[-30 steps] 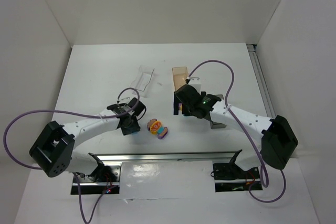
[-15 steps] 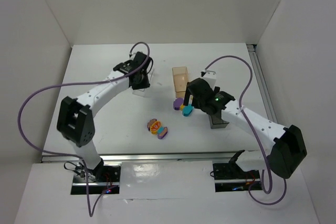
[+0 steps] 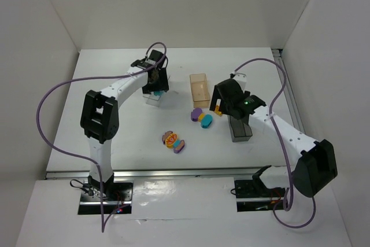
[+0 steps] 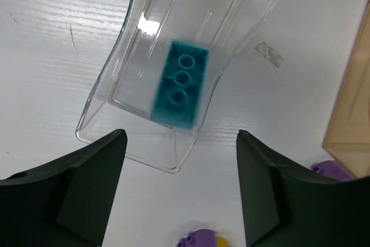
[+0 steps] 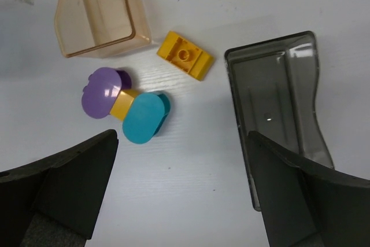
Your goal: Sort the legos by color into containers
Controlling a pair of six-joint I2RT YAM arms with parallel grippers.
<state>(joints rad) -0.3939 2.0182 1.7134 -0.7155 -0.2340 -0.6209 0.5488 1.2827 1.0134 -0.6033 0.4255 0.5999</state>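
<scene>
While inside clear tray (image 4: 128,72), teal brick (image 4: 178,85)

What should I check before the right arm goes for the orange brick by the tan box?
1. Right gripper open, empty: ok.
2. Orange brick lies free between tan box and dark grey box: ok.
3. Tan box empty, nothing over it: ok.
4. Left gripper open, teal brick inside clear tray: ok.
5. Purple-yellow-teal cluster joined or merely touching: cannot tell.
</scene>
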